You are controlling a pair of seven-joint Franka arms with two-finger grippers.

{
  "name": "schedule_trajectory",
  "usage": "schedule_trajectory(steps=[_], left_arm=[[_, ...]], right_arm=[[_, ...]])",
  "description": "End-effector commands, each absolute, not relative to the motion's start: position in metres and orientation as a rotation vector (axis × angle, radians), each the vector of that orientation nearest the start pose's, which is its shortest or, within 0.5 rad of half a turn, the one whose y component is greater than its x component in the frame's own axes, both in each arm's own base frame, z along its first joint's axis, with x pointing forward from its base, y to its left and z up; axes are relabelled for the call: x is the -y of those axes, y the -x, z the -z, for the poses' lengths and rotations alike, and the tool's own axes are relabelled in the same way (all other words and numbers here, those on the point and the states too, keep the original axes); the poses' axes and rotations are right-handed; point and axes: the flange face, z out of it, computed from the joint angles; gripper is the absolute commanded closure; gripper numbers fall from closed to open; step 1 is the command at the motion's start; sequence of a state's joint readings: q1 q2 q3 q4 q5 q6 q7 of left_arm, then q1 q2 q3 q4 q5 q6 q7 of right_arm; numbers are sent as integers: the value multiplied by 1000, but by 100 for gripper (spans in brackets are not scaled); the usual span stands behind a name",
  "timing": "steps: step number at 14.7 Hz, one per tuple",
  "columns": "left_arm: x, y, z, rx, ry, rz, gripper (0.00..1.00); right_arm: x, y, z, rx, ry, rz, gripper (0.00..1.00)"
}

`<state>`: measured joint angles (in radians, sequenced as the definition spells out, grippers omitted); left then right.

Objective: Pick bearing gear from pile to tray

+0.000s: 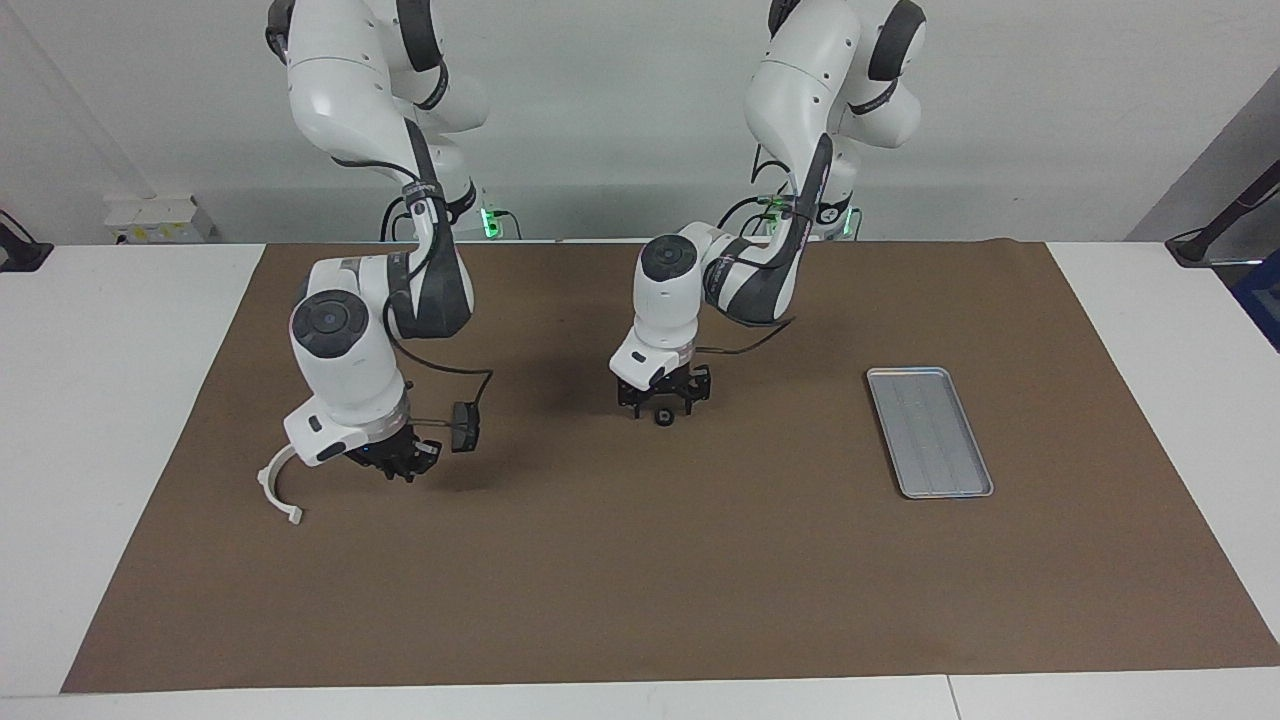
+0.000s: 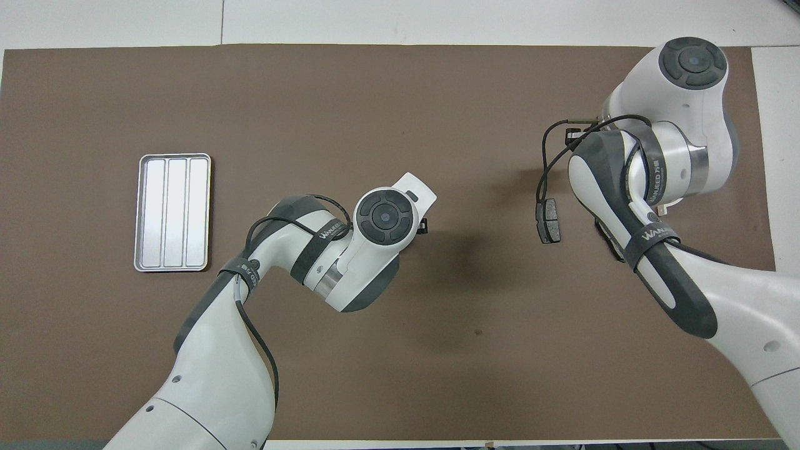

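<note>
The small black round bearing gear [image 1: 662,417] lies on the brown mat [image 1: 640,580] near mid-table, w/ the left gripper [image 1: 661,400] low over it; its fingers stand apart either side of the gear, nothing held yet. In the overhead view the arm's wrist hides the gear.

The flat rectangular silver-grey metal tray [image 1: 930,432] sits toward the left arm's end of the table, well apart from the gear, w/ bare mat between them and bare mat to the mat edge on every side.

Toward the right arm's end, the right gripper [image 1: 398,468] is low over the mat, fingertips closed on something hidden from view. A dark grey brake pad [image 2: 550,220] lies just beside it; the white arc-shaped plastic piece [image 1: 277,487] lies near the mat's end edge.
</note>
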<state>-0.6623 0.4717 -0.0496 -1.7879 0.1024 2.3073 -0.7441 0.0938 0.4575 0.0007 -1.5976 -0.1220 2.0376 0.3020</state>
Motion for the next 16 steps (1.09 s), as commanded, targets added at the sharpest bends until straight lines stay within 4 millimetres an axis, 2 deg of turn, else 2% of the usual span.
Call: schedule_trajectory(steps=[1,3,6,8,10,11,13,14,15,16], left_arm=[[429,-507,-295,-67,3094,129,11],[428,-508,-295,-66,3093,134,21],[427,-509,-295,-64,3094,135,25],[425,-511,-294,-57,3095,139,32],[425,-513,-295,-64,3095,150,63],[425,-513,-294,-68,3092,152,72],[427,-516,-298,-59,3095,151,97],[426,-518,-302,-43,3095,145,100],[426,-527,-313,-30,3091,146,100],[418,-544,-330,10,3089,149,100]], right_arm=[[-53,-671,-381,-199,3266,-3,100],[-53,-669,-385,-192,3268,-11,100],[-52,-668,-396,-190,3271,-23,100],[-54,-668,-401,-187,3273,-40,100],[-56,-666,-406,-184,3274,-40,100],[-56,-665,-409,-183,3274,-37,100],[-58,-663,-412,-180,3277,-54,100],[-58,-662,-415,-181,3276,-49,100],[-60,-662,-415,-176,3276,-49,100],[-59,-660,-416,-178,3278,-63,100]])
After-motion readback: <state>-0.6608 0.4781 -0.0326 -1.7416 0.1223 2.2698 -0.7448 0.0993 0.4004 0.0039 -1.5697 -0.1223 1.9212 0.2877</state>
